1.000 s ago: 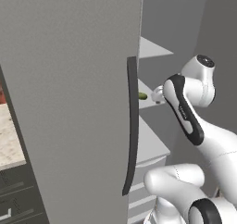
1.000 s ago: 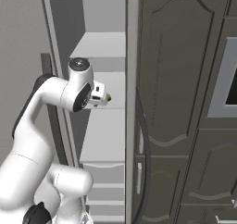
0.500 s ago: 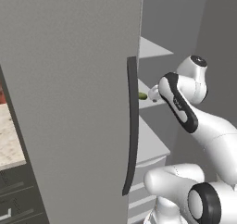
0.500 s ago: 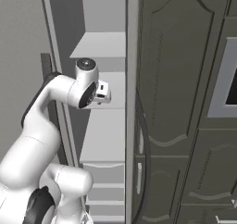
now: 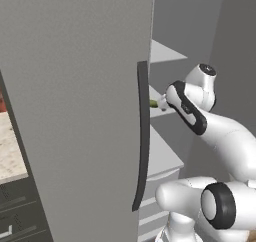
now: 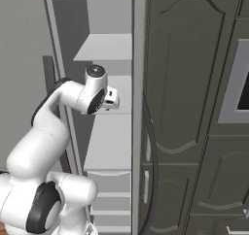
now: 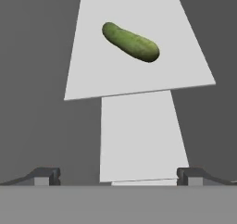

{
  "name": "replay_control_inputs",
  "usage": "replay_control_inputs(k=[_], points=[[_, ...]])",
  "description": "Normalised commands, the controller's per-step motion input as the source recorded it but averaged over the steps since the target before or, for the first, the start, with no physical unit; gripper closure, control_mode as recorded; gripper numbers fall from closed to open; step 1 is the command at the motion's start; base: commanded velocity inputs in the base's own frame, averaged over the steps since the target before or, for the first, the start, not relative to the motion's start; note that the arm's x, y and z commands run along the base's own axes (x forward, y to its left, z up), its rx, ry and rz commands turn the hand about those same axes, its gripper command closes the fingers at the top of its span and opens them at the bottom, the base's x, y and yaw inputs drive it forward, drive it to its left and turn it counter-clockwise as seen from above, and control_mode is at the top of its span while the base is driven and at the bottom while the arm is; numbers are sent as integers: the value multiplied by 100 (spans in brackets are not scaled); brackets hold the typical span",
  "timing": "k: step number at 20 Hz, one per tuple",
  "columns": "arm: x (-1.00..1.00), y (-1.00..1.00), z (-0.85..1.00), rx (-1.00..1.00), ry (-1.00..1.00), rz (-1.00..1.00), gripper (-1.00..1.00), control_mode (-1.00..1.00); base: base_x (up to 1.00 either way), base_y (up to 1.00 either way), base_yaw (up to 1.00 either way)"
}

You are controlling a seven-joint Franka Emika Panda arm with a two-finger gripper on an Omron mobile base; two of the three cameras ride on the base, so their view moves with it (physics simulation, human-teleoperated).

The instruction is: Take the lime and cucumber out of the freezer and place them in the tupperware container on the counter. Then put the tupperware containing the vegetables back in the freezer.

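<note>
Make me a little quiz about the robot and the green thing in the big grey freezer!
1. True or false: the gripper is already squeezing the cucumber.
2. What does the cucumber lie on? A) a pale shelf inside the freezer B) the counter C) a drawer
3. Fill in: the freezer door is ____ (open or closed).

Key:
1. False. In the hand view the fingers stand wide apart and the cucumber is ahead of them, untouched.
2. A.
3. Open. The arm reaches past the door with the long dark handle to the shelves inside.
</note>
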Motion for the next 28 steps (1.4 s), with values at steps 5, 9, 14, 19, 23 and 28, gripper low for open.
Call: replay_control_inputs(k=[5,9,14,19,23,28], points=[[37,-9,-6,0,0,0,-100,-100,0,0,0],[39,-5,-13,0,0,0,-100,-100,0,0,0],[37,0,-16,0,0,0,-100,-100,0,0,0],[32,0,-7,0,0,6,-100,-100,0,0,0],[23,0,-11,0,0,5,-100,-100,0,0,0],[20,0,-22,-4,0,3,-100,-100,0,0,0]])
